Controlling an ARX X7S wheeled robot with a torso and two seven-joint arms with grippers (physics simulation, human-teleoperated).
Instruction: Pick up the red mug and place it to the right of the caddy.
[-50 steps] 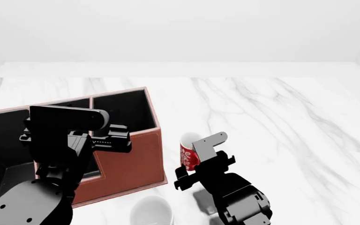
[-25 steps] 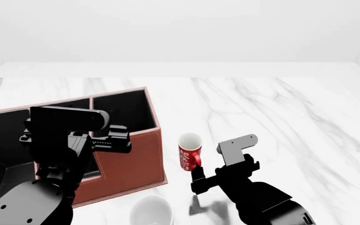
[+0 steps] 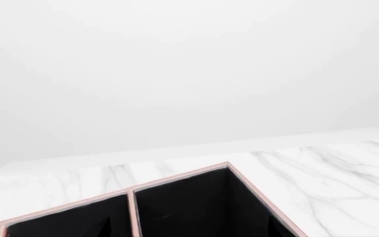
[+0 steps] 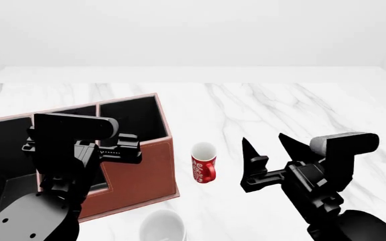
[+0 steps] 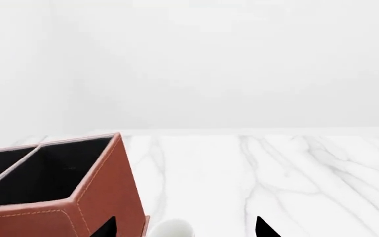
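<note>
While upright on the white marble counter (image 4: 300, 108), small red swirly-patterned mug (image 4: 204, 163) sits just right of reddish-brown leather caddy (image 4: 139, 173) | my right fingers (image 4: 269, 148) spread wide, empty, beside mug | left fingers: cannot tell

A white marble surface (image 4: 300, 105) with grey veins carries everything. The reddish-brown caddy (image 4: 142, 170) stands on its left part, its black-lined compartments open upward. The red mug (image 4: 204, 163) stands upright just beside the caddy's right wall, not touching it. A white mug (image 4: 162, 227) sits nearer the robot, by the caddy's near right corner.
</note>
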